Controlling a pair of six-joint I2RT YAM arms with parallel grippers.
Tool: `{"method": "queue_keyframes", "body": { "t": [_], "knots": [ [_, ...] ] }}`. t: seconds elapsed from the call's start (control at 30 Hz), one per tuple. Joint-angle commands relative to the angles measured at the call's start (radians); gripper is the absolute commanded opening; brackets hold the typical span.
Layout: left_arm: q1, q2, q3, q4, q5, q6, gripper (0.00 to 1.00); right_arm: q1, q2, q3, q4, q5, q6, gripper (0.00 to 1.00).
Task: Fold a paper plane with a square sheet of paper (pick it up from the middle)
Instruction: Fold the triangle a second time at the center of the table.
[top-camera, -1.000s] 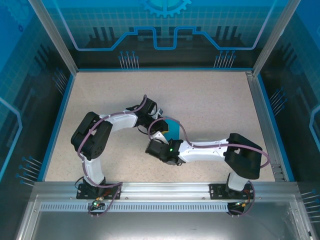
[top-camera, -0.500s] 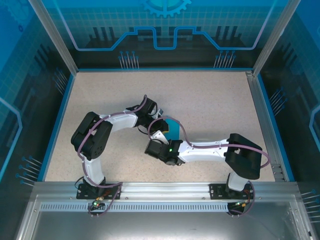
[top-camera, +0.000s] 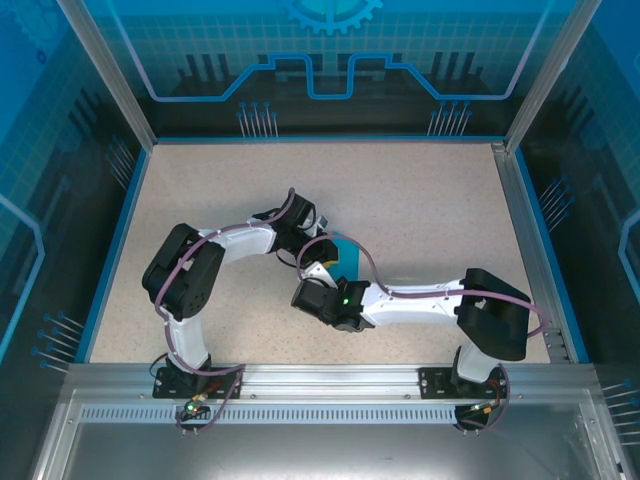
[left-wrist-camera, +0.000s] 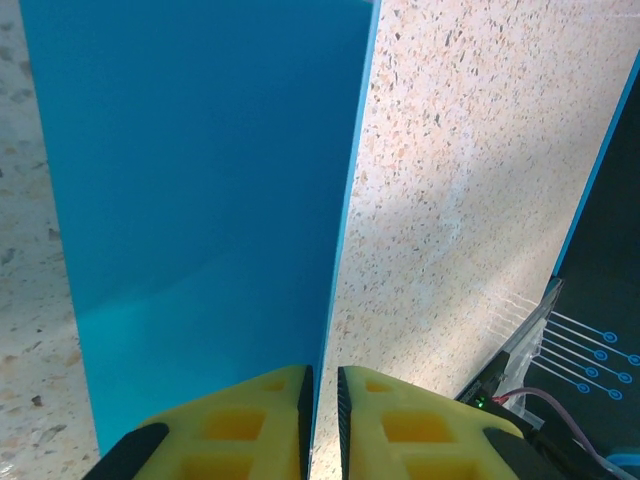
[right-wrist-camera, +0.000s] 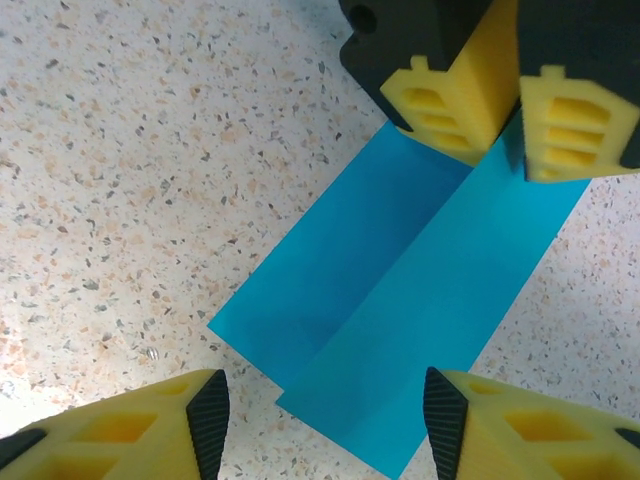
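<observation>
While one blue sheet (right-wrist-camera: 400, 300) lies folded, left pincer (left-wrist-camera: 320, 385) pinching its fold, right pincer (right-wrist-camera: 320, 420) open above it.

Bright, even light with soft shadows, mostly sharp.

You see one sheet (right-wrist-camera: 400, 300) at the middle of one table (top-camera: 430, 190). Two arms at its near edge: left arm (top-camera: 185, 272), right arm (top-camera: 420, 298). Two grippers: left gripper (left-wrist-camera: 322, 374), right gripper (right-wrist-camera: 325, 402).
</observation>
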Motion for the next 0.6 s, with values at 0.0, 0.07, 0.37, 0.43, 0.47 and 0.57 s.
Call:
{"method": "queue_keyframes", "body": {
  "t": [0.0,0.07,0.37,0.43,0.47,0.57],
  "knots": [
    [-0.009,-0.008,0.026,-0.025,0.01,0.022,0.18,0.012,0.018,0.015,-0.016,0.015,0.026,0.57],
    [-0.009,-0.007,0.026,-0.024,0.011,0.022,0.18,0.013,0.018,0.01,-0.007,0.012,0.021,0.57],
    [-0.008,-0.007,0.027,-0.037,0.003,0.029,0.18,0.015,0.027,0.036,-0.059,0.054,0.043,0.42],
    [-0.009,-0.01,0.027,-0.037,0.003,0.03,0.18,0.015,0.012,0.029,-0.057,0.057,0.044,0.39],
    [-0.008,-0.01,0.026,-0.037,0.003,0.031,0.18,0.014,0.007,0.026,-0.058,0.059,0.041,0.36],
    [-0.009,-0.01,0.029,-0.039,0.002,0.03,0.18,0.003,-0.001,0.028,-0.08,0.063,0.05,0.25]
  ]
}}
